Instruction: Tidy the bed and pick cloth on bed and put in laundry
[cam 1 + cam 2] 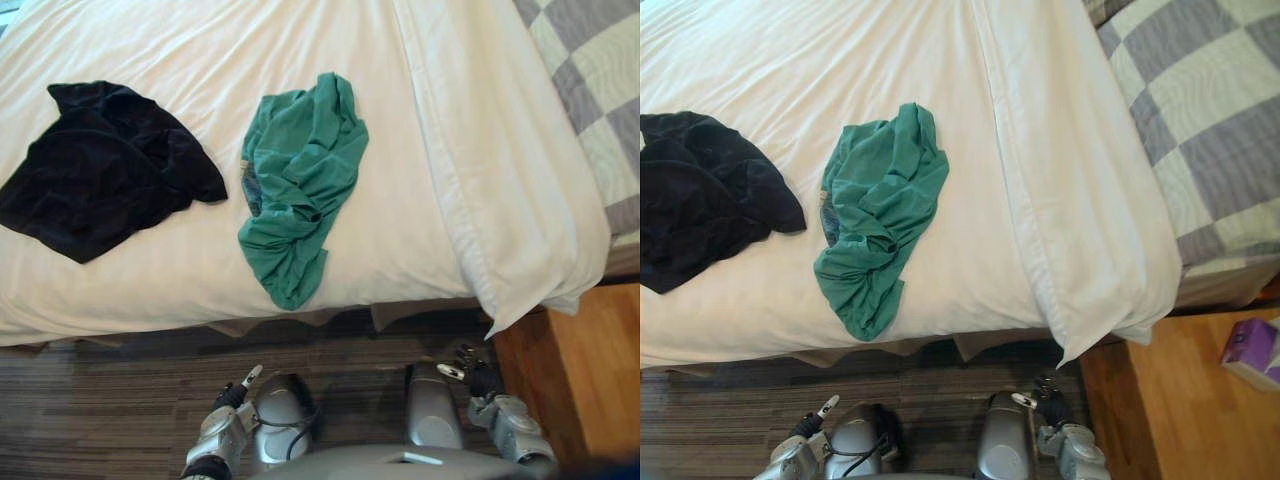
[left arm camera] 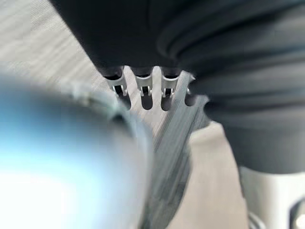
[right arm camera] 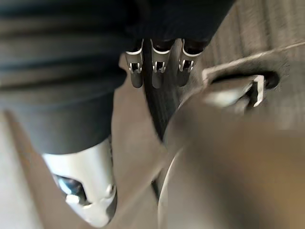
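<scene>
A crumpled green cloth (image 1: 300, 170) lies in the middle of the white bed (image 1: 150, 40), near its front edge. To its left, apart from it, a black cloth (image 1: 100, 170) is spread in a heap. My left hand (image 1: 232, 397) hangs low over the floor in front of the bed, fingers (image 2: 143, 90) straight and holding nothing. My right hand (image 1: 475, 375) hangs the same way below the bed's right corner, its fingers (image 3: 155, 67) relaxed and empty. Both hands are well short of the cloths.
A white folded duvet (image 1: 490, 150) drapes over the bed's right part and hangs past the edge. A grey checked quilt (image 1: 600, 90) lies further right. A dark striped rug (image 1: 100, 400) runs along the bed; wooden floor (image 1: 590, 370) with a purple box (image 1: 1252, 350) is at the right.
</scene>
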